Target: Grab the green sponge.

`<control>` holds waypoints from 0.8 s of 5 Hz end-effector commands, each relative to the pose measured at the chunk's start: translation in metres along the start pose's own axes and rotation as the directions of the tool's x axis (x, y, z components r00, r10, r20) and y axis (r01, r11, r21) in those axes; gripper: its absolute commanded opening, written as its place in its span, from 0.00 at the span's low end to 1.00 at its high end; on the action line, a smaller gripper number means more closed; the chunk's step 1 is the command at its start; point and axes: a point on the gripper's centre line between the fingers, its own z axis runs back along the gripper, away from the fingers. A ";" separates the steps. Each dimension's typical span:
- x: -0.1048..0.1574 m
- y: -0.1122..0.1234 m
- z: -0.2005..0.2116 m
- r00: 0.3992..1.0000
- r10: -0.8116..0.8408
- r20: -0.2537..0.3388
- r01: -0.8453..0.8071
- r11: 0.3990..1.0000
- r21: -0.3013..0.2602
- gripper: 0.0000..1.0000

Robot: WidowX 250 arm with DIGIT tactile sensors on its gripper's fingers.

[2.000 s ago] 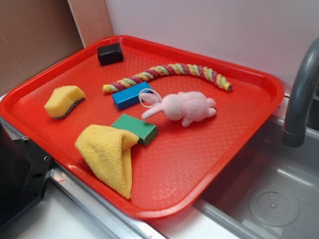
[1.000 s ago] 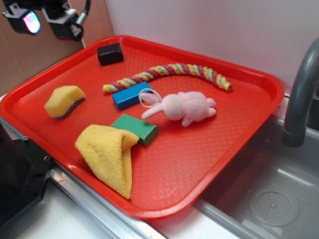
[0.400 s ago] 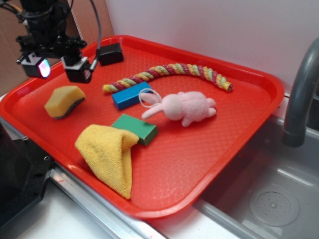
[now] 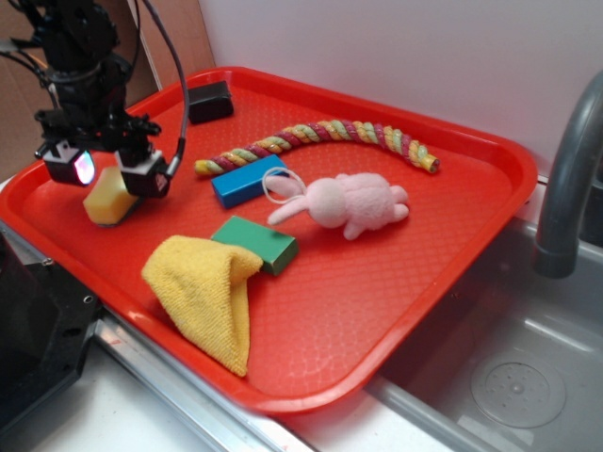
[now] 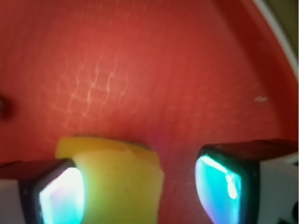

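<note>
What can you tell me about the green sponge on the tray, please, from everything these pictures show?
The green sponge is a small block of yellow foam with curved sides; a thin dark edge runs along its far side in the wrist view. It lies on the red tray near the left rim, apart from the yellow cloth. The tool stands open over it, fingers either side. One finger looks to be against it; the other is clear.

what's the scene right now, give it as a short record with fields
target: green sponge, on the red tray near its left edge
gripper: gripper open, fingers on either side of the sponge, not closed on it
wrist view: sponge off-centre, against one finger
nearby: yellow cloth, green block
sponge gripped: not yet
</note>
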 end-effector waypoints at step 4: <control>-0.034 -0.023 0.091 0.961 -0.183 0.205 0.227 0.950 -0.214 0.00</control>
